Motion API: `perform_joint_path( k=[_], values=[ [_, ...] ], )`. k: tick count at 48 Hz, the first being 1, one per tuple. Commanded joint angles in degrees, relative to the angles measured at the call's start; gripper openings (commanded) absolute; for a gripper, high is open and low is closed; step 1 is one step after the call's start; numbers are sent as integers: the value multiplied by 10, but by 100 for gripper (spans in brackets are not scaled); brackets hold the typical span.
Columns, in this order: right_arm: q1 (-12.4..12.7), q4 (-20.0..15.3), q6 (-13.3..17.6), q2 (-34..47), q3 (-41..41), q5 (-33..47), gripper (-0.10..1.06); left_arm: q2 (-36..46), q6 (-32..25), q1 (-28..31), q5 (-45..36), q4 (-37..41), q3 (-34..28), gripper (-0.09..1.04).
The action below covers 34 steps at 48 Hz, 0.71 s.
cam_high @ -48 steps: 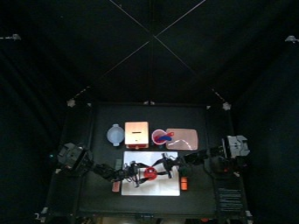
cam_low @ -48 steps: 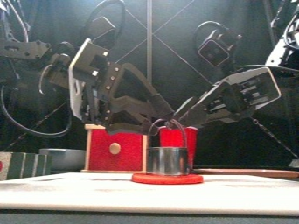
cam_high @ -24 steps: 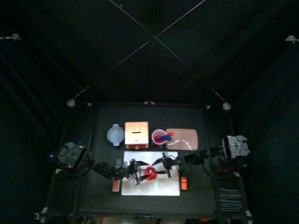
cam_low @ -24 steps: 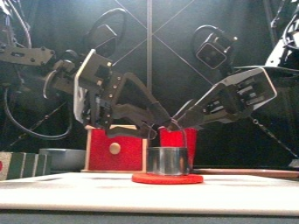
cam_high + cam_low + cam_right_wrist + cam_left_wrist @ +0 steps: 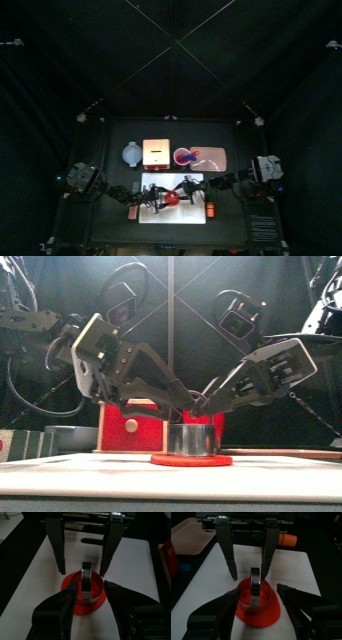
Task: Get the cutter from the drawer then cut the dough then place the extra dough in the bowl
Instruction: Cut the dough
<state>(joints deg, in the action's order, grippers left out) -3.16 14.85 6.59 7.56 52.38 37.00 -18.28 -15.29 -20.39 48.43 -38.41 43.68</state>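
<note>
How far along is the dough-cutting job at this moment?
Done: the cutter stands on the dough, out of the drawer. In hand: the left gripper and right gripper, both open, flank the cutter. Left: the dough around it lies flat on the board; the extra must be lifted off and moved to the bowl.

the white cutting board (image 5: 155, 214) lies flat under the cutter (image 5: 191, 439) and spreads out past it on every side. an orange toy (image 5: 210, 210) sits at the board's right edge, to the right of the cutter and apart from it. behind the cutter, on the black table (image 5: 120, 230), lies a flat pink tray (image 5: 217, 160) beside a red cup (image 5: 207, 413).
</note>
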Motion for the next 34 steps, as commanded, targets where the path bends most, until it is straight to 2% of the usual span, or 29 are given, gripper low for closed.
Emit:
perform_joint_path(
  k=[1, 11, 22, 28, 34],
  values=[
    [0, 3, 0, -10, -4, 2, 67, 1, -1, 4, -1, 3, -11, 82],
    [4, 3, 0, -3, -4, -5, 56, -4, -1, 4, -22, 4, -11, 68],
    [-6, -9, 9, 22, 3, -13, 48, -14, 2, 2, -69, 3, -10, 56],
    [-15, -43, 9, 44, 11, -13, 45, -32, 3, -3, -83, 3, -11, 55],
    [-38, -92, 9, 68, 20, -13, 45, -49, 5, -6, -87, 2, -11, 55]
  ],
)
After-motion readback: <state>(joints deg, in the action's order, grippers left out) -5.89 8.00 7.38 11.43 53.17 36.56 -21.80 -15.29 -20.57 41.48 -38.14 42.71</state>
